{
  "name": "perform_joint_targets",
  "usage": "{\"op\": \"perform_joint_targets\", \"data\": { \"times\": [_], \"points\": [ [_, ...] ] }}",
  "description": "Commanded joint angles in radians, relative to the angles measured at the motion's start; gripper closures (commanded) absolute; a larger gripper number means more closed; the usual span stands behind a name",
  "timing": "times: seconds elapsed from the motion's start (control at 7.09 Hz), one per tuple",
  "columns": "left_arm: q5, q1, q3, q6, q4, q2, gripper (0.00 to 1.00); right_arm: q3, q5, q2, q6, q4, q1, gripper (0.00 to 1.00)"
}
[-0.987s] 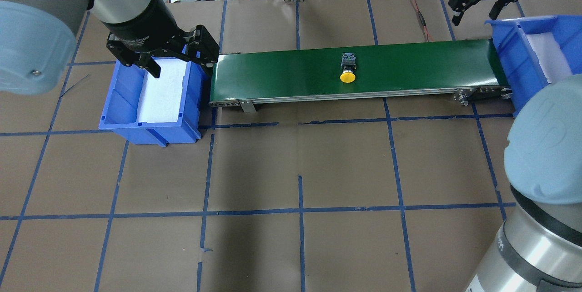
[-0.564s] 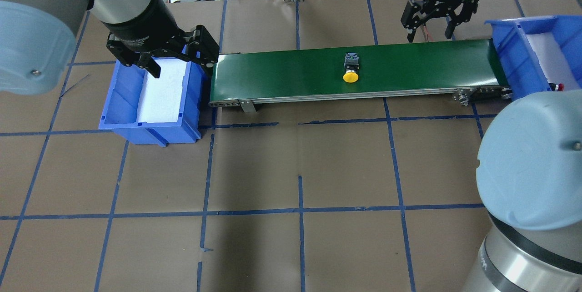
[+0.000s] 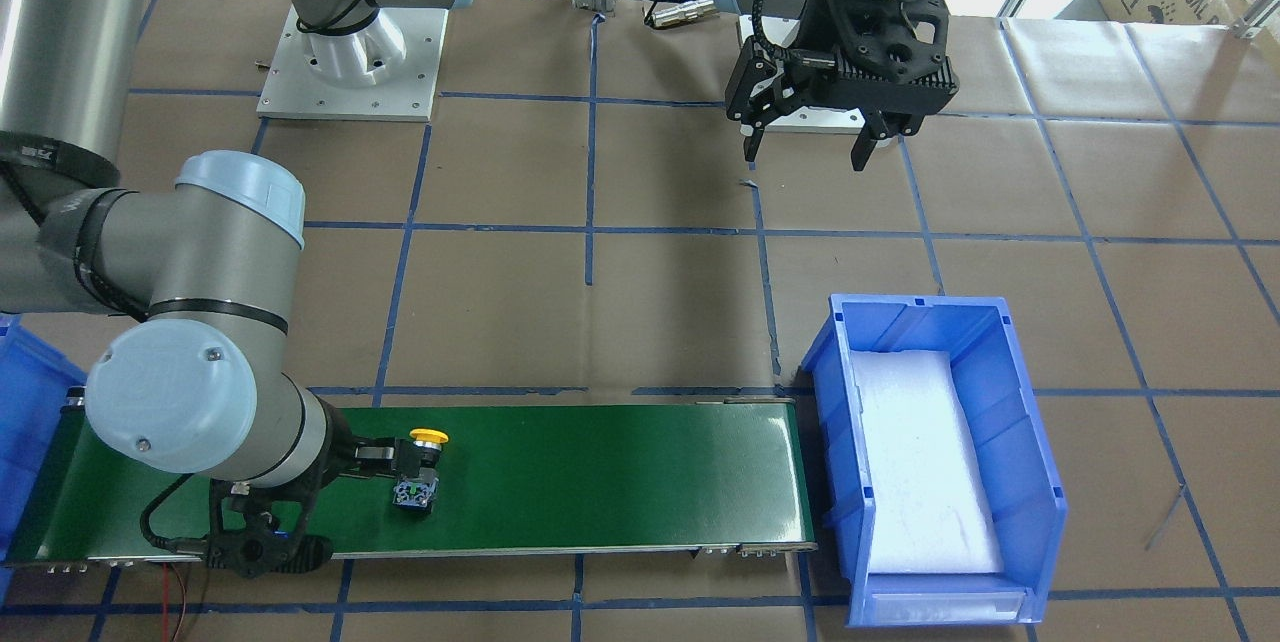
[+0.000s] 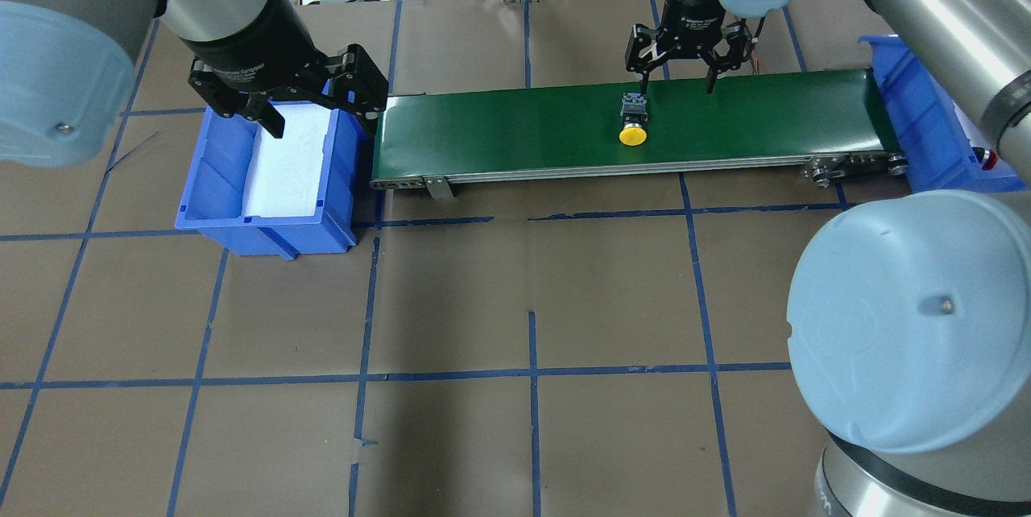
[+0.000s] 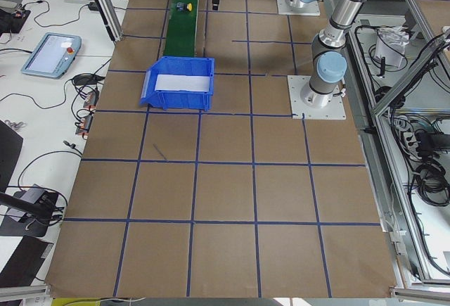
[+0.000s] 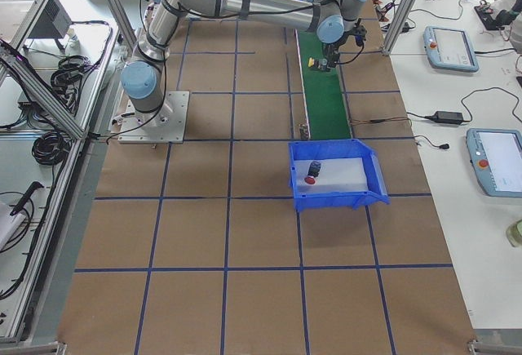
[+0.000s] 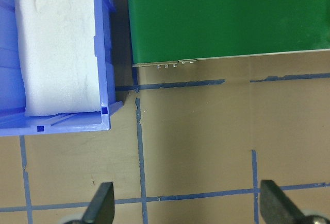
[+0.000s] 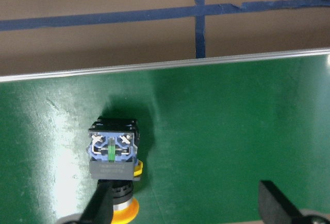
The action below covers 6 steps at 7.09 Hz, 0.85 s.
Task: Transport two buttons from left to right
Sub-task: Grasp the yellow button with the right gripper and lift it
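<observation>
The yellow button (image 4: 634,134) lies on its side on the green conveyor belt (image 4: 499,126), cap toward the robot; it also shows in the front view (image 3: 420,477) and the right wrist view (image 8: 113,154). My right gripper (image 4: 676,84) is open just above the belt, its left fingertip by the button's contact block, the rest of its gap to the button's right. The red button (image 6: 311,177) lies in the right blue bin (image 6: 338,200). My left gripper (image 4: 318,118) is open and empty over the bare table beside the left blue bin (image 4: 266,227).
The left bin holds only white foam padding (image 3: 925,462). The right bin (image 4: 910,90) stands at the belt's right end, largely hidden by my right arm in the overhead view. Blue tape lines grid the brown table (image 4: 532,299).
My right gripper has swung left from over the right bin along the belt to the yellow button. The button has drifted slightly right on the belt. My left arm has not moved.
</observation>
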State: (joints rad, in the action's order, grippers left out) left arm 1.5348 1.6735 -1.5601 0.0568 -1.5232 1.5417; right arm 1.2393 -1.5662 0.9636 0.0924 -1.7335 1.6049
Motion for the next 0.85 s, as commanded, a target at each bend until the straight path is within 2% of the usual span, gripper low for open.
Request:
{"op": "perform_joint_targets", "data": {
  "times": [0.0, 0.56, 0.71],
  "points": [
    [-0.001, 0.0, 0.0, 0.0, 0.0, 0.0, 0.0, 0.092, 0.003, 0.004, -0.003, -0.159, 0.0, 0.0],
    [0.001, 0.0, 0.0, 0.0, 0.0, 0.0, 0.0, 0.101, 0.005, -0.003, 0.018, -0.21, 0.01, 0.01],
    [0.001, 0.0, 0.0, 0.0, 0.0, 0.0, 0.0, 0.112, 0.003, -0.005, 0.014, -0.212, 0.009, 0.04]
  ]
}}
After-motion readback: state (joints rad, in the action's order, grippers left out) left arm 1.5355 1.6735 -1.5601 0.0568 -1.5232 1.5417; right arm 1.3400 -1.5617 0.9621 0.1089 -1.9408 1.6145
